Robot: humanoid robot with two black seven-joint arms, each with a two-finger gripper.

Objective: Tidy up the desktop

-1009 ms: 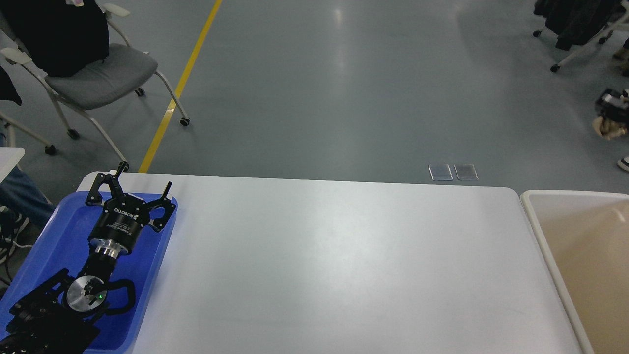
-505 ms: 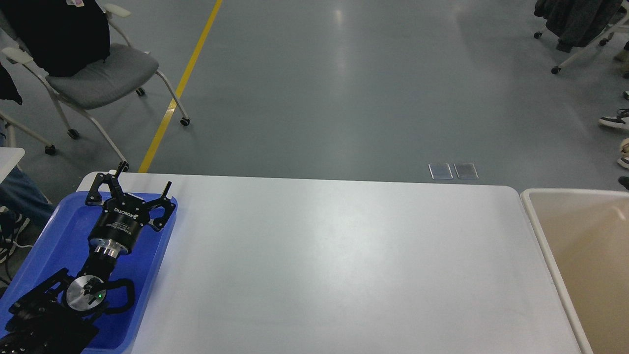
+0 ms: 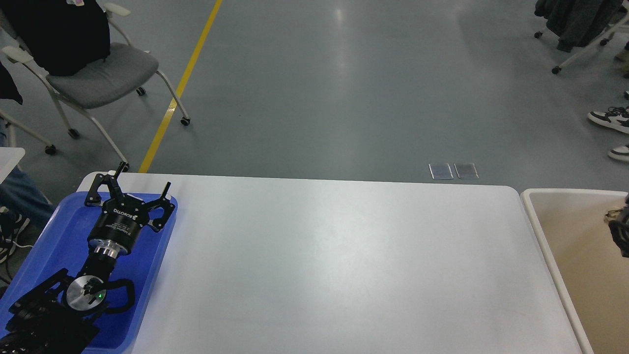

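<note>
Over the blue tray (image 3: pixel 49 246) at the bench (image 3: pixel 334 265) left edge, the left hand (image 3: pixel 128 189) was held with fingers spread, gripping nothing. Something dark was glimpsed over the beige tub (image 3: pixel 540 231), far right; its identity could not be told.

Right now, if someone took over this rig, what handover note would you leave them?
Left end effector: open, holding nothing, hovering above the far end of the blue tray.
Right end effector: a dark shape at the right edge above the beige tub may be it; open or shut cannot be told.
Desktop: no loose items show on its white surface.
Done: judging by the bare top, the clearing looks finished, or nearly so.
Left: check whether that dark shape carries anything to drop in the tub, then retract both arms.
</note>
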